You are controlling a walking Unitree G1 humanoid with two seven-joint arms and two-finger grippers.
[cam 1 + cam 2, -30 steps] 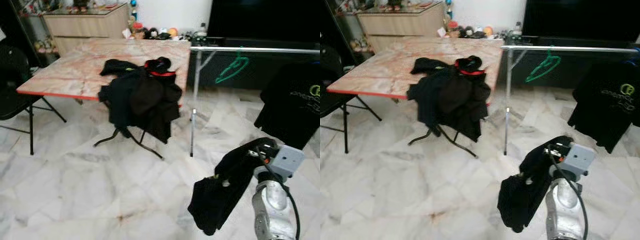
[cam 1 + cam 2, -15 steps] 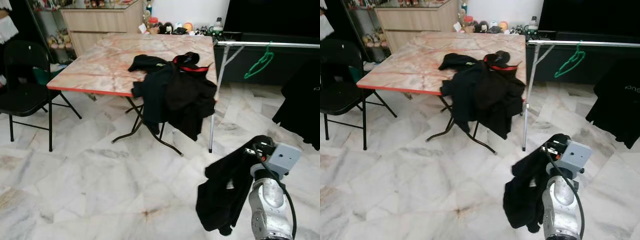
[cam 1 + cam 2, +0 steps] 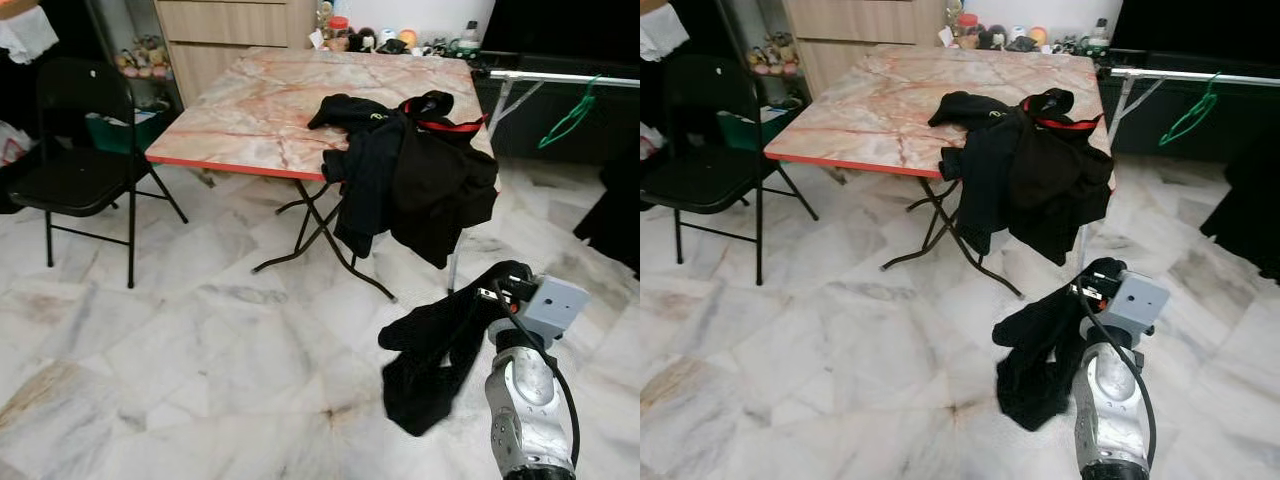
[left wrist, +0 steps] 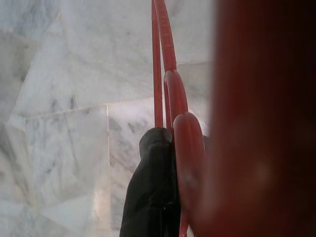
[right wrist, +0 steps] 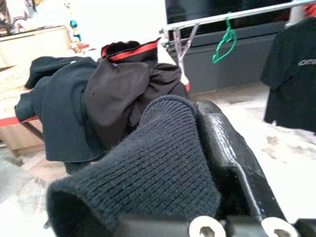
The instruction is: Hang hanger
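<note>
The right gripper (image 3: 497,290) is raised in front of the robot with a black knit garment (image 3: 432,352) clamped in its closed fingers, the cloth drooping over the marble floor (image 3: 180,340); the right wrist view shows the ribbed knit (image 5: 148,173) pressed against 1 black finger (image 5: 232,158). The left gripper (image 4: 170,163) shows in its wrist view, where a red hanger (image 4: 168,89) runs along a black finger (image 4: 150,187) above the floor; it looks held there, but I cannot tell how the jaws stand. Ahead, a folding table (image 3: 270,100) carries a heap of dark clothes (image 3: 415,175) spilling over its edge, a black chair (image 3: 75,160) stands to the left, and at the far right a metal clothes rail (image 3: 560,77) bears 1 green hanger (image 3: 570,115). The step in hand looks like the carry: garment in 1 gripper, hanger at the other, rail well apart to the right. The next move probably calls for going on to the table with the black garment, then bringing the red hanger's hook up over the bar beside the green one
</note>
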